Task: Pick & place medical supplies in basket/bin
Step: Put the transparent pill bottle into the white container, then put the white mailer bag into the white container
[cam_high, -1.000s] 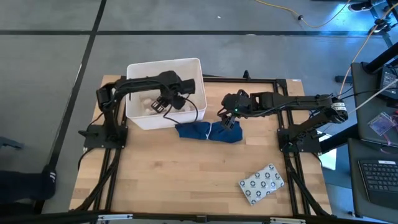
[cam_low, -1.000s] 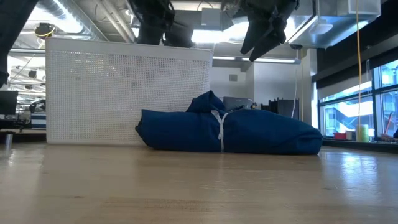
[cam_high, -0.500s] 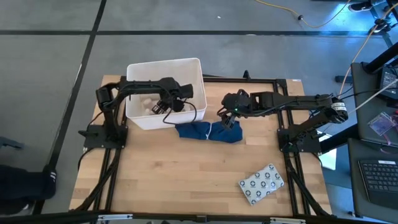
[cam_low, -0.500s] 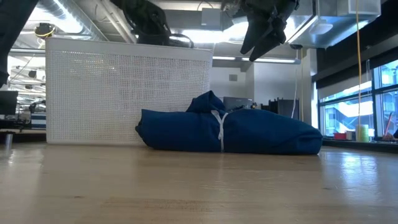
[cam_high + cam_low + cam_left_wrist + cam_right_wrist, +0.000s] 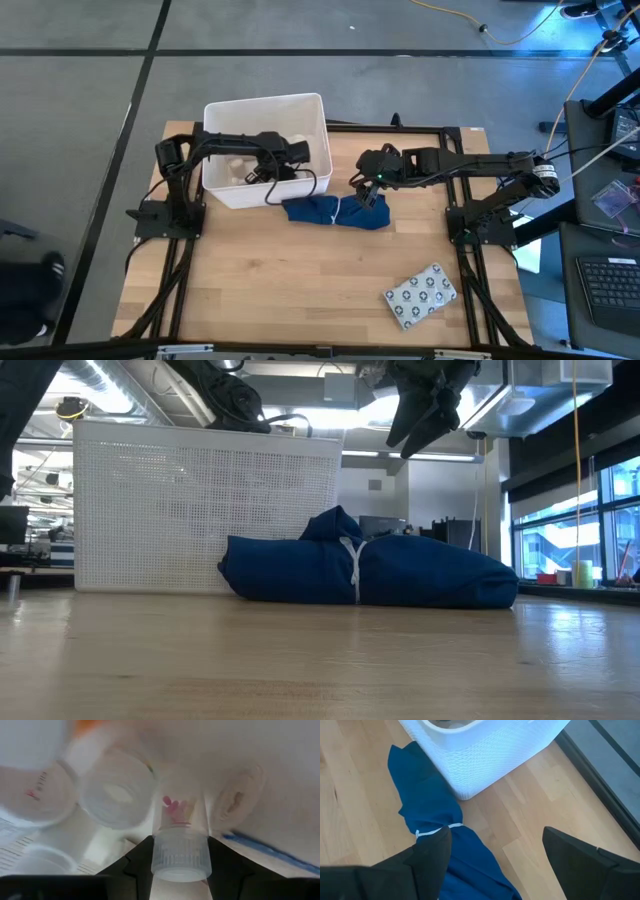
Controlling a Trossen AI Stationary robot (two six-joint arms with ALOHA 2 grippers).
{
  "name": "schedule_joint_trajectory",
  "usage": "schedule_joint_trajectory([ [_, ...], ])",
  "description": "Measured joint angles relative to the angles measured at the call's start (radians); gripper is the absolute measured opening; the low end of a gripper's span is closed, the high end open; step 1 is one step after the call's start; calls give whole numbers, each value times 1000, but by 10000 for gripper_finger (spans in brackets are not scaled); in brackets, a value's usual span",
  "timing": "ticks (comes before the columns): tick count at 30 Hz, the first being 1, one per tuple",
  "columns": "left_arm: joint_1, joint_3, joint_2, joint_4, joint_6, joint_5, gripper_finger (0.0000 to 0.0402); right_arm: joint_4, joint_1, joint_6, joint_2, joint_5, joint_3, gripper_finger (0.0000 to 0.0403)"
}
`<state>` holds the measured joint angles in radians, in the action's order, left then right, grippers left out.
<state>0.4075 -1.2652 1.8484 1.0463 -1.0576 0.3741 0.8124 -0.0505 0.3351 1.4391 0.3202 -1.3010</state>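
The white tub (image 5: 262, 105) stands at the table's far left. My left gripper (image 5: 252, 170) reaches down into it and, in the left wrist view, is shut on a clear vial (image 5: 178, 817) with pink pills inside. Around it in the tub lie other clear vials (image 5: 117, 795), a white gauze roll (image 5: 237, 800) and something orange (image 5: 90, 724). My right gripper (image 5: 362, 192) hangs open above the dark blue cloth (image 5: 335, 211), touching nothing. The grey dotted blister pack (image 5: 421, 294) lies flat on the table near its right front. My left gripper holds the clear vial by its ribbed cap end (image 5: 180, 856), pinched between the two fingers (image 5: 137, 865), one on each side of the cap. The vial points away from the fingers, in among the other items in the tub. Whether it rests on them does not show.
The blue cloth (image 5: 365, 572), tied with a white cord, lies against the tub's near right corner (image 5: 330, 520). Bare wood stretches across the table's near half around the blister pack. A dark frame runs along the table's edges.
My left gripper has moved straight down over the tub's right part, sinking below the tub's rim. My right gripper and the blue cloth have stayed where they were.
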Motion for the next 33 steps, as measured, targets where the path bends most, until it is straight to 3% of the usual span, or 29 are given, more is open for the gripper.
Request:
schedule_joint_trajectory([
  [12, -55, 0, 0, -80, -44, 11, 182, 0, 0, 0, 0, 0, 0, 310],
  [17, -78, 0, 0, -79, -30, 58, 192, 0, 0, 0, 0, 0, 0, 310],
  [24, -99, -2, 0, -70, -29, 210, 191, 0, 0, 0, 0, 0, 0, 310],
  [33, -99, -92, 0, 45, 1, 238, 190, 2, 0, 0, 0, 0, 0, 310],
])
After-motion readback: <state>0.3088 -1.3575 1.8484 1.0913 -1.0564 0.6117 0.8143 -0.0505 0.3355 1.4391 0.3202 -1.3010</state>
